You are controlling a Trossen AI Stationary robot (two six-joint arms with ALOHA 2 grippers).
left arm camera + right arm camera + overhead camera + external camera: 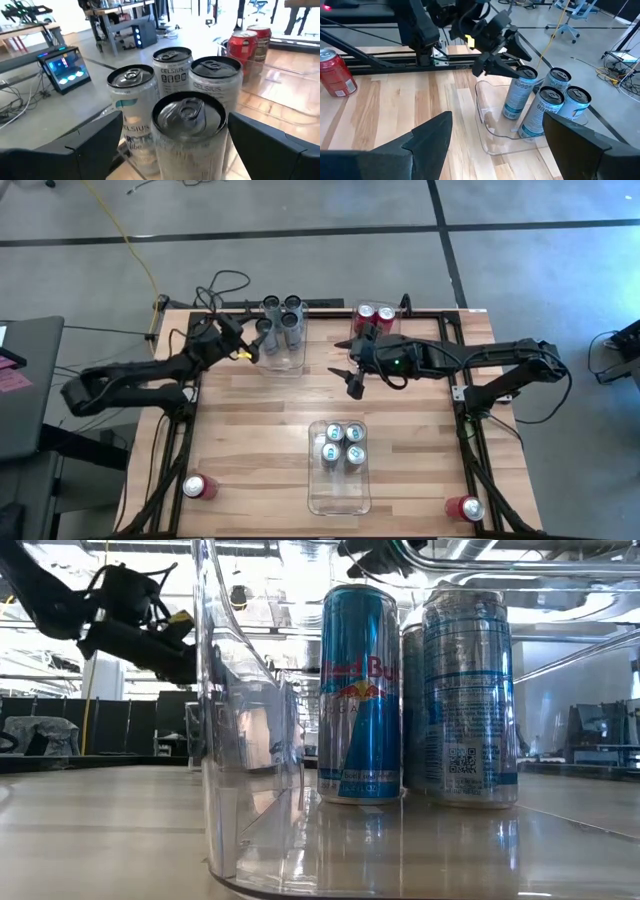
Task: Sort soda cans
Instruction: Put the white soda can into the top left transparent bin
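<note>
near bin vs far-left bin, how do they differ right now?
The near bin holds four pale blue cans bunched at its far end; the far-left bin holds four grey cans. No gripper is at the near bin; the left gripper is open around a grey can. Both are clear plastic.

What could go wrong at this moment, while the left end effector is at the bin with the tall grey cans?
1. The left end effector straddles one grey can packed against three others in the far-left bin; a tilted lift could topple its neighbours.
2. The right end effector hangs open and empty near the bin with red cans; a low sweep could knock them.
3. Two red cans stand near the table's front corners and might be pushed off.
</note>
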